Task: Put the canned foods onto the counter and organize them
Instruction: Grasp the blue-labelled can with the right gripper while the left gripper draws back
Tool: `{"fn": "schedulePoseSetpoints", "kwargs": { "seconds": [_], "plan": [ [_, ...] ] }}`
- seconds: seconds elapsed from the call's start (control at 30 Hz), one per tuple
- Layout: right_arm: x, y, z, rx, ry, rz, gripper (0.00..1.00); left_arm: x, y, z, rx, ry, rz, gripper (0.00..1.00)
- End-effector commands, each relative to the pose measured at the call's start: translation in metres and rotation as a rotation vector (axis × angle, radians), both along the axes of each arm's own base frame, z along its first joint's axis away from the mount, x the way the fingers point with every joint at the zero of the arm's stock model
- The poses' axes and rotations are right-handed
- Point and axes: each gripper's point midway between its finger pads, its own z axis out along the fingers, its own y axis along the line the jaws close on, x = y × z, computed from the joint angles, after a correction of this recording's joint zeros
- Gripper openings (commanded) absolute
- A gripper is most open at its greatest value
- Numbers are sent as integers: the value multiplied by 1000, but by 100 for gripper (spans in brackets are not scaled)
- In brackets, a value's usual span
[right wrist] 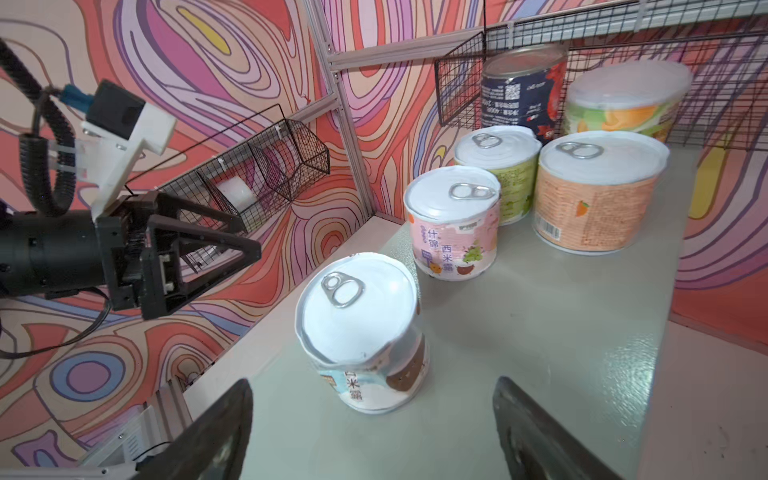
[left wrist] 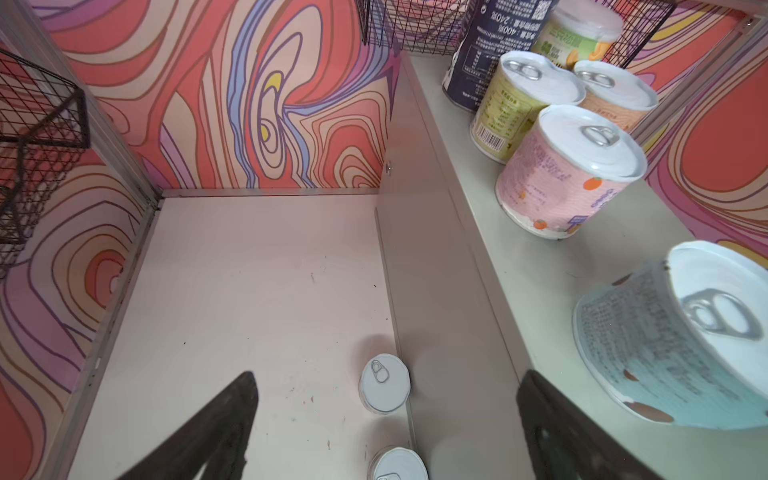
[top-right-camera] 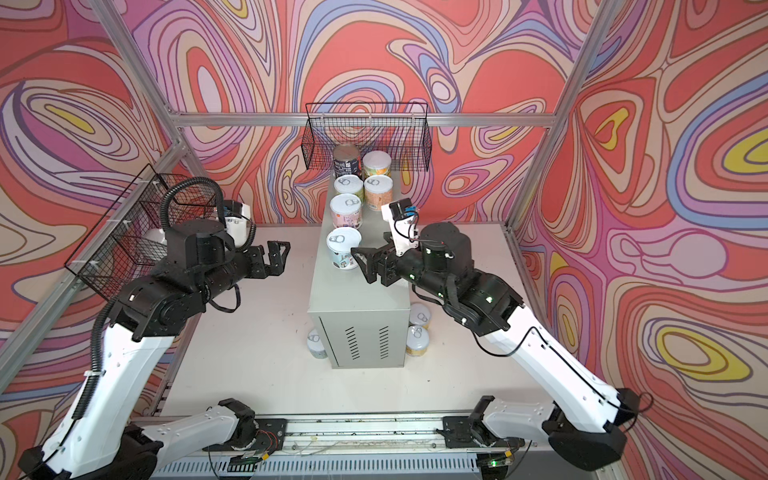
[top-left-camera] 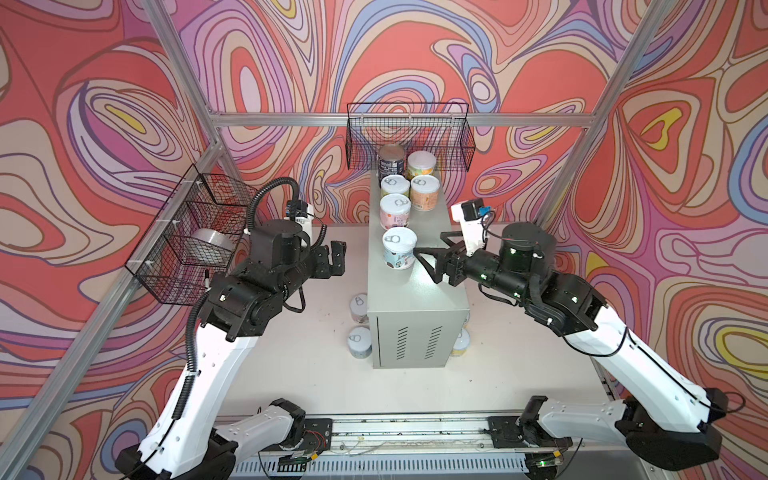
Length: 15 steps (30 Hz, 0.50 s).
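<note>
The counter (top-left-camera: 415, 299) is a grey cabinet with several canned foods upright in two rows on its top. They are a navy tin (top-left-camera: 391, 160), a green one (top-left-camera: 421, 164), a yellow-green one (top-left-camera: 395, 185), an orange one (top-left-camera: 424, 192), a pink one (top-left-camera: 395, 211) and a blue one (top-left-camera: 399, 247). My right gripper (top-left-camera: 430, 248) is open just right of the blue tin (right wrist: 361, 332), not touching it. My left gripper (top-left-camera: 337, 259) hangs open and empty left of the counter. Two tins (left wrist: 384, 382) (left wrist: 399, 463) stand on the table below it. Two others (top-right-camera: 419, 316) (top-right-camera: 417, 340) stand at the counter's right.
A black wire basket (top-left-camera: 409, 137) hangs on the back wall just behind the counter's far end. Another basket (top-left-camera: 187, 241) on the left wall holds a silver tape roll (top-left-camera: 214, 245), close behind my left arm. The white tabletop (top-left-camera: 291, 365) spreads around the counter.
</note>
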Motion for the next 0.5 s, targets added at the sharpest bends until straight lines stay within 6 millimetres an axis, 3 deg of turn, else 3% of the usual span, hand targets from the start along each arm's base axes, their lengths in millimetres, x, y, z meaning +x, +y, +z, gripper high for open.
{"fn": "schedulePoseSetpoints", "kwargs": {
  "seconds": [0.0, 0.13, 0.47],
  "plan": [
    [6, 13, -3, -96, -70, -45, 93, 5, -9, 5, -90, -27, -32, 97],
    [19, 23, -15, -165, -71, -115, 92, 12, -7, -9, -58, -1, -26, 97],
    [38, 32, -32, -225, -60, -166, 92, 19, -11, -20, -50, 19, -54, 95]
  ]
}}
